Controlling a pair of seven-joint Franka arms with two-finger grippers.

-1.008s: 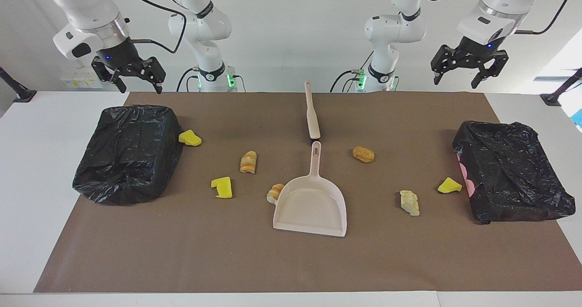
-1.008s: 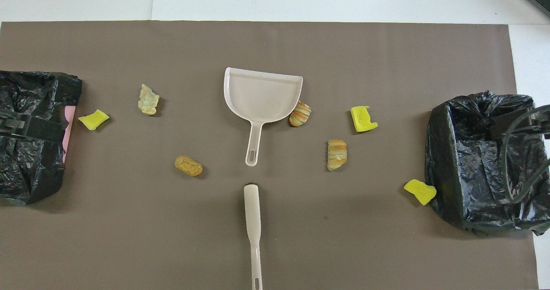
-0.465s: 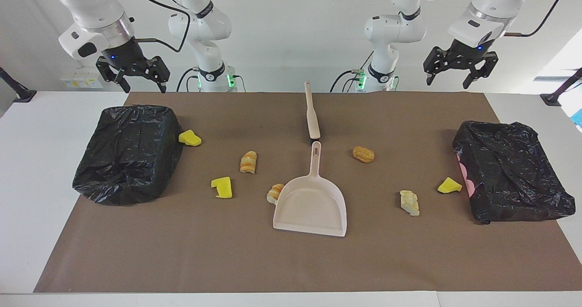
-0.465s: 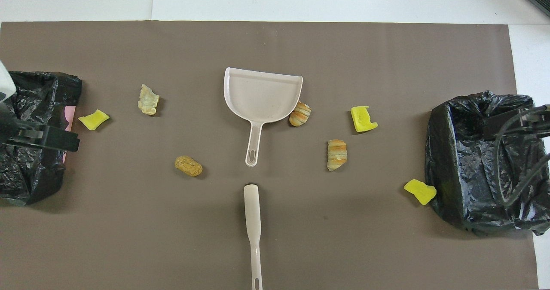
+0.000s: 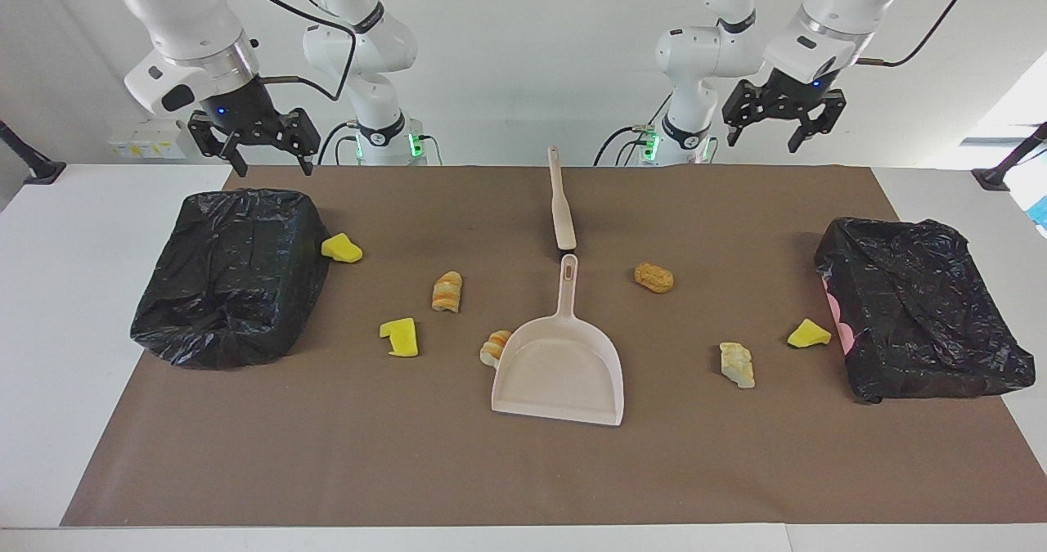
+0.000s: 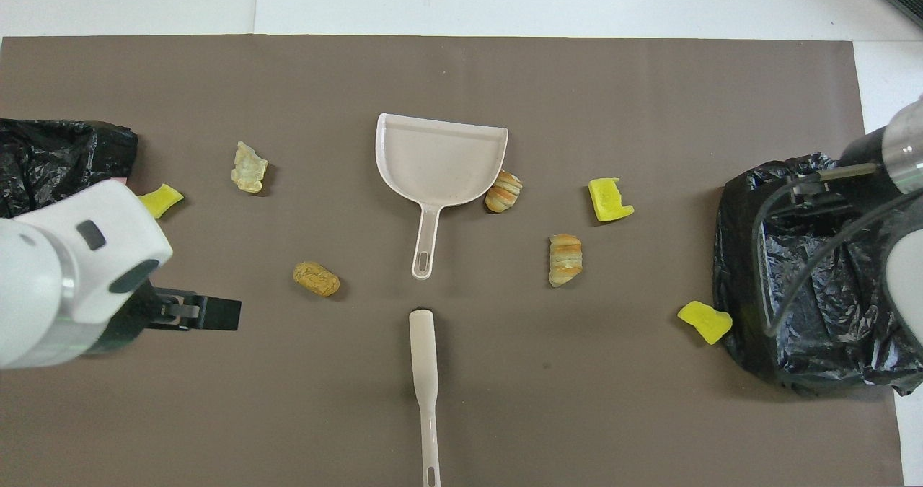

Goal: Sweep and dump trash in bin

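- Dial for these notes: centred on the dustpan (image 6: pixel 440 159) handle's tip, twelve pointing away from the robots, three toward the right arm's end of the tabletop (image 5: pixel 82 290).
- Trash count: seven scraps, all loose on the brown mat (image 6: pixel 649 400), none in a bin.
- Three yellow foam chunks: one at two o'clock (image 6: pixel 609 200), one between three and four just beside a bin (image 6: pixel 705 322), one between nine and ten (image 6: pixel 160 200) beside the other bin.
- Two striped bread-like pieces: one at one o'clock touching the pan's side wall (image 6: pixel 503 191), one at three o'clock (image 6: pixel 564 259).
- One brown nugget (image 6: pixel 316 278) at nine o'clock; one pale crumbly lump (image 6: pixel 249 167) at ten.
- Handling, my guess: scraps look light and soft. The foam should skid or tumble under a brush, and the pale lump may shed crumbs. Better pushed than pinched.
- One brush (image 6: pixel 425 371) at six o'clock, lying in line with the dustpan handle. Both look like stiff, light plastic; the slim handles seem the natural hold.
- Two black-bagged bins, at three (image 6: pixel 807 292) and nine (image 6: pixel 58 155); the liners look limp and could snag.
- Left pincer (image 5: pixel 762 139): fingers spread wide, empty, high over bare mat near the nugget.
- Right pincer (image 5: pixel 275 166): fingers spread wide, empty, raised over the three o'clock bin.
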